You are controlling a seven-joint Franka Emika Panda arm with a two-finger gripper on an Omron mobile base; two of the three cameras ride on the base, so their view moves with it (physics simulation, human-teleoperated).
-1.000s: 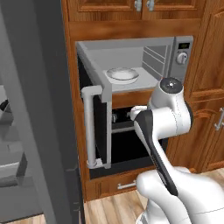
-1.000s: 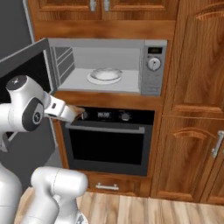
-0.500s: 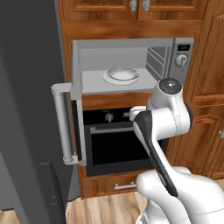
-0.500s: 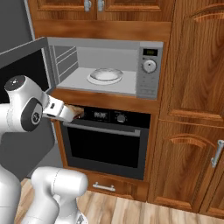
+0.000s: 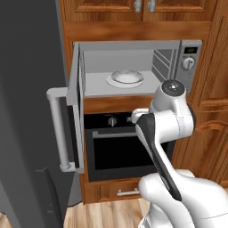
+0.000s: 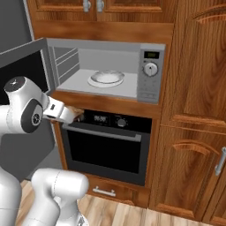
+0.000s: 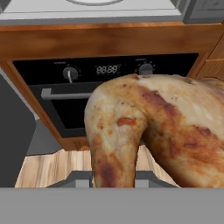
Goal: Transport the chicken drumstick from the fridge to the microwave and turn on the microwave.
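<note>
The chicken drumstick is clamped in the gripper before the black oven, below the open microwave set in wooden cabinetry.

— How many drumsticks do you make out?
— One chicken drumstick, and one microwave with one plate inside.
— Knobs?
— One round knob on the microwave's panel, and two on the black oven underneath.
— Cupboard handles up top?
— Two, side by side, plus one drawer pull below the oven.
</note>
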